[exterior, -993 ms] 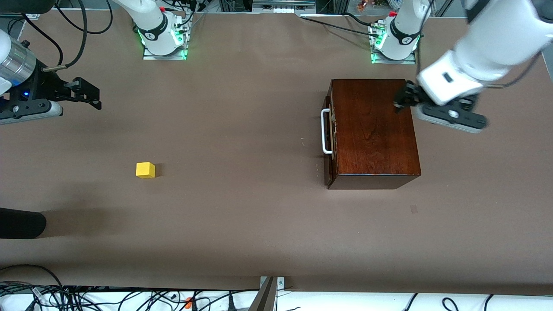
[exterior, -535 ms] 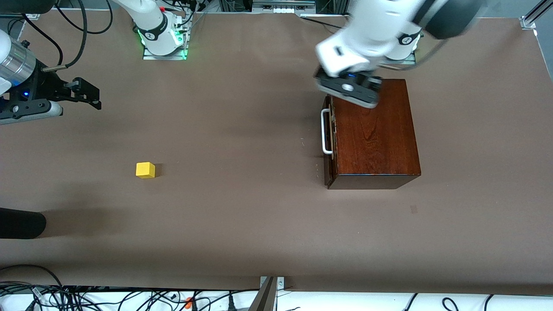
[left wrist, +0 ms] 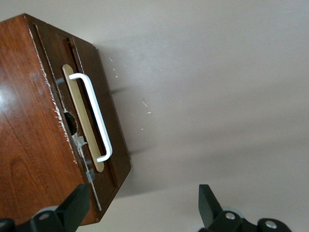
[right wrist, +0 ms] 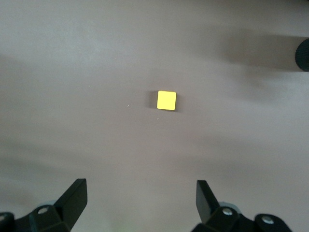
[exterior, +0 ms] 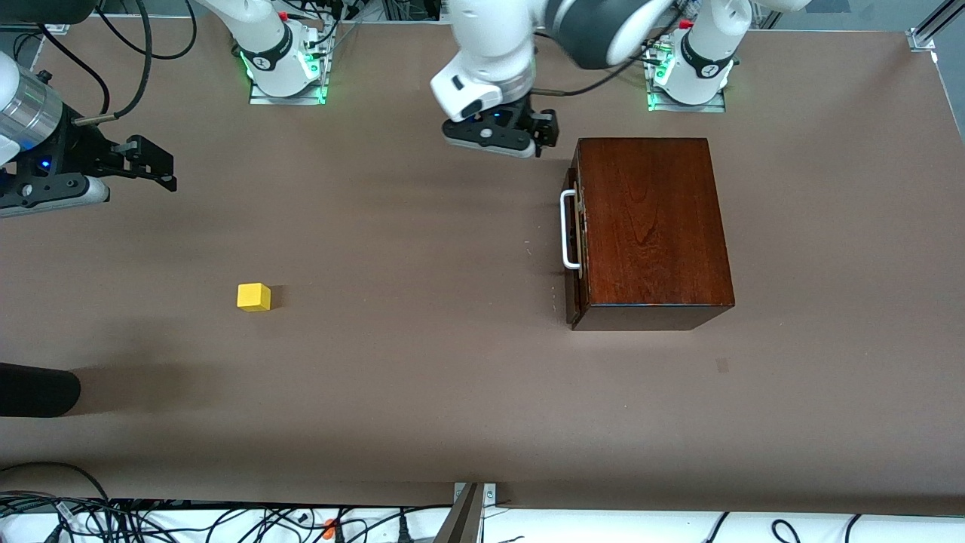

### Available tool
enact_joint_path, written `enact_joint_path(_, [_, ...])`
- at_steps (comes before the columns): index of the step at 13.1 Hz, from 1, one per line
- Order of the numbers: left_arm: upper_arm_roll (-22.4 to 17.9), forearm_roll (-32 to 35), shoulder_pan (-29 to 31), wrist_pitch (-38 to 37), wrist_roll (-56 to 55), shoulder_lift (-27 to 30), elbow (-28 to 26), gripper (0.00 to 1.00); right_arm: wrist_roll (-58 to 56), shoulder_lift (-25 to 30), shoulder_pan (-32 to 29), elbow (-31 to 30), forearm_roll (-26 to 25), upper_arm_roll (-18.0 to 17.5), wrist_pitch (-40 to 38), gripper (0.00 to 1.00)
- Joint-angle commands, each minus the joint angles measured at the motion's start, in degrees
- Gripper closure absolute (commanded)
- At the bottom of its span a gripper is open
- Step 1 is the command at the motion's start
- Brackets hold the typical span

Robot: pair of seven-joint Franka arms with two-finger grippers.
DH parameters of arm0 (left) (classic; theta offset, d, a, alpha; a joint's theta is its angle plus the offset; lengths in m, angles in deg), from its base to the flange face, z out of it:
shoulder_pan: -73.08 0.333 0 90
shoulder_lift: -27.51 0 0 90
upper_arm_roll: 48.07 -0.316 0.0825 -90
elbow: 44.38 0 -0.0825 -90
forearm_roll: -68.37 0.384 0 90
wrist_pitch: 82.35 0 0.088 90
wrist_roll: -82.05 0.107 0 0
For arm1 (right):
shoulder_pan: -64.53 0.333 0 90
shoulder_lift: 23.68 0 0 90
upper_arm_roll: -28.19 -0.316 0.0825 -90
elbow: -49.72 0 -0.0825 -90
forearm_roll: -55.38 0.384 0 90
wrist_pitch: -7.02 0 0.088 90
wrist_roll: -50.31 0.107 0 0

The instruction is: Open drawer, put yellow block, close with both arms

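The dark mahogany box (exterior: 652, 226) stands toward the left arm's end of the table. Its drawer is shut, with the white bar handle (exterior: 571, 230) facing the right arm's end. The left wrist view shows the drawer front and handle (left wrist: 91, 116). My left gripper (exterior: 544, 134) is open and empty over bare table in front of the drawer, near the box's corner; it also shows in its wrist view (left wrist: 142, 208). The yellow block (exterior: 254, 296) lies on the table toward the right arm's end. My right gripper (exterior: 162, 167) waits open and empty; its wrist view (right wrist: 140, 198) shows the block (right wrist: 167, 100).
A black rounded object (exterior: 38, 391) juts in at the table's edge at the right arm's end, nearer the camera than the block. Cables (exterior: 151, 520) lie along the table's near edge. The brown table (exterior: 422, 339) runs between block and box.
My left arm has swung from the box's end, across its top, to over the table in front of the drawer. The right arm, block and box have not moved.
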Motion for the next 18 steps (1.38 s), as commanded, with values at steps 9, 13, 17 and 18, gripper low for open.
enact_joint_path(9, [-1.9,5.8,1.6,2.3,-11.0,-8.2,-2.0,0.0,-2.0,-1.7,-0.4,1.4,-0.5,0.0,0.2,0.0])
enact_joint_path(13, [-1.9,8.2,2.5,8.2,-10.2,-7.8,-7.3,0.0,-2.4,-3.9,-0.5,1.4,-1.1,0.1,2.0,0.0])
enact_joint_path(17, [-1.9,11.8,3.5,11.8,-7.0,-8.1,-10.7,0.0,-2.4,-5.6,-1.9,1.4,-1.7,0.4,2.6,0.0])
enact_joint_path(18, [-1.9,12.0,3.7,11.8,-6.2,-8.3,-10.7,0.0,-2.4,-6.0,-2.6,1.3,-1.8,0.4,3.4,0.0])
